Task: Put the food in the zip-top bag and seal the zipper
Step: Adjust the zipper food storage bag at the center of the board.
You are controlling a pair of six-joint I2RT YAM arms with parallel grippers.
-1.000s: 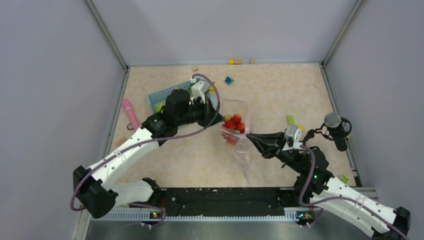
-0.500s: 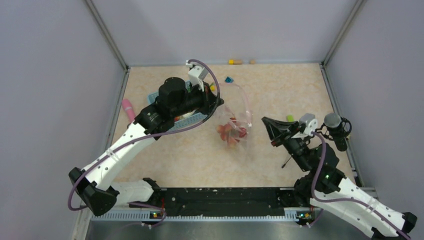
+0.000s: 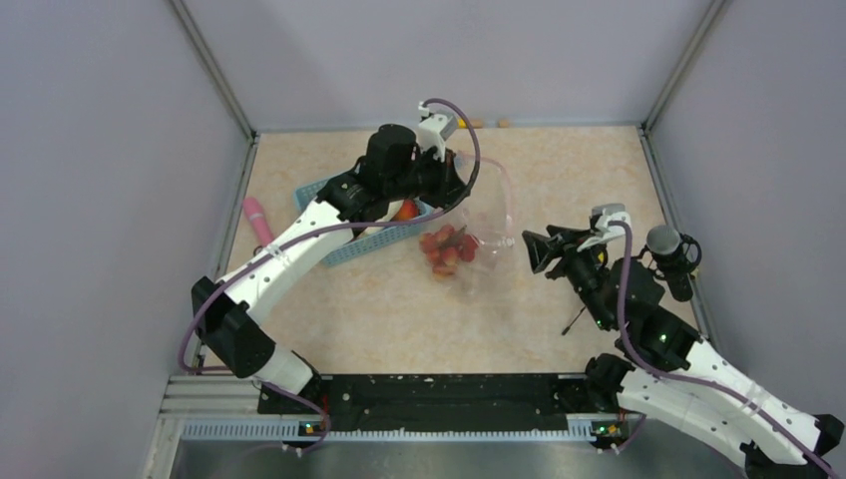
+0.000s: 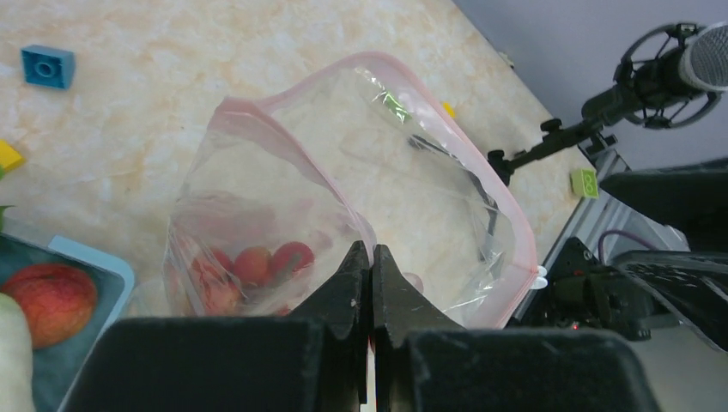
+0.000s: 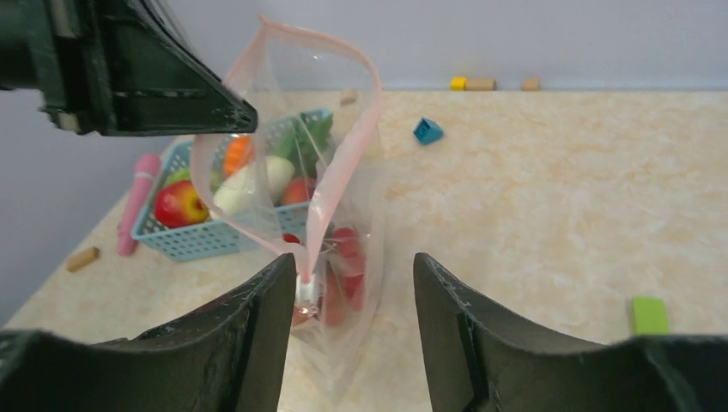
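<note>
zip-top bag (image 4: 412, 197): you see clear plastic
zipper (image 5: 339, 184): pale pink
cherries (image 4: 257, 264): red, some yellow
basket (image 5: 202, 240): light blue lattice
table (image 5: 532, 197): beige marbling

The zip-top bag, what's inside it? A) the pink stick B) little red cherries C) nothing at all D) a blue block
B, because red cherries show through the clear zip-top bag, down near its bottom.
</note>
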